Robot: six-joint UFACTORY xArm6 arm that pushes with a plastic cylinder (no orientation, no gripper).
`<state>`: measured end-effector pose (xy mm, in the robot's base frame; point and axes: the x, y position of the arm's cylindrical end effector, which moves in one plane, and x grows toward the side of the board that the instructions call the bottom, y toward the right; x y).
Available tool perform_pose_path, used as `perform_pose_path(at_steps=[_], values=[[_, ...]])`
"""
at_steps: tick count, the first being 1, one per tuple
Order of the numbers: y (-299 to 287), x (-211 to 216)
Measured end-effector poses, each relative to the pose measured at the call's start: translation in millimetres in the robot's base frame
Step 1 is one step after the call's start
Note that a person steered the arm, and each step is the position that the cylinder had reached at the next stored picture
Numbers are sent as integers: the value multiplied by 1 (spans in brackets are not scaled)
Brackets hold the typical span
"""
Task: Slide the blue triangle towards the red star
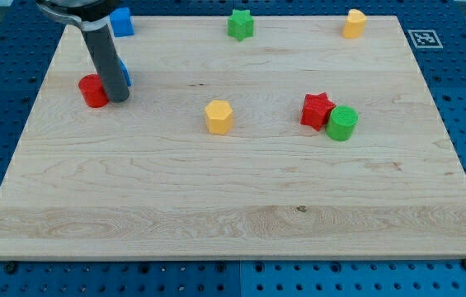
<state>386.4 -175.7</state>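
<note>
My tip (118, 100) rests on the wooden board (233, 206) at the view's upper left. A blue block (124, 73), mostly hidden behind the rod, shows only as a sliver on the rod's right side, just above the tip; its shape cannot be made out. A red cylinder (92, 91) sits right against the tip's left side. The red star (317, 110) lies far to the view's right of the tip, touching a green cylinder (342, 123) on its right.
A yellow hexagonal block (218, 116) lies between the tip and the red star. Along the top edge stand a blue cube (121, 21), a green star (240, 24) and a yellow block (353, 23).
</note>
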Motion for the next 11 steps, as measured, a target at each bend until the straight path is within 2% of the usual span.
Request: perform_pose_path(at_steps=[2, 5, 8, 10, 11], values=[[9, 0], [9, 23], [11, 8], [8, -31], [8, -32]])
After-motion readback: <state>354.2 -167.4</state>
